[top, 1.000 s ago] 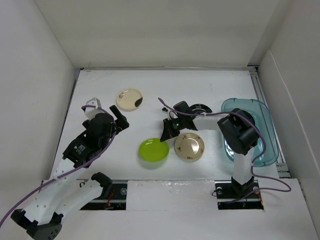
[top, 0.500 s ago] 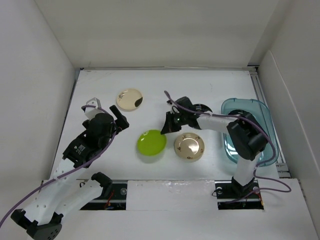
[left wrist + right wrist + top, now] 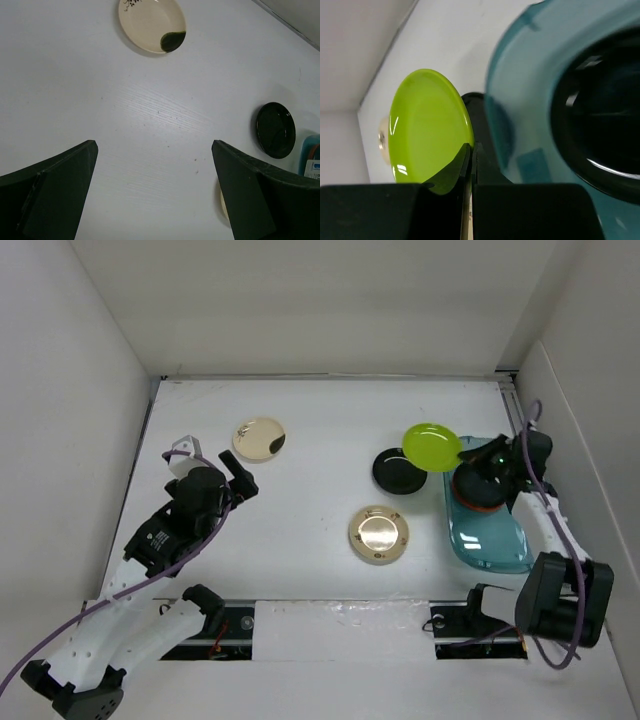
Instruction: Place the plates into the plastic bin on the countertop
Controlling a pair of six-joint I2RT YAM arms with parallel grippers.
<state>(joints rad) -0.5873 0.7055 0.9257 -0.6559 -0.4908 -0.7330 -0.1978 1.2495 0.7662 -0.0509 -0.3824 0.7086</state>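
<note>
— What is seen at the left?
— The left gripper (image 3: 243,478) is held wide open. 3 plates are laid on the countertop (image 3: 320,415): cream plate (image 3: 259,438), gold-beige plate (image 3: 379,534), black plate (image 3: 399,470).
— Further right?
— The lime green plate (image 3: 432,446) is clamped by the right gripper (image 3: 470,156) at the plastic bin's (image 3: 500,552) far left rim.
</note>
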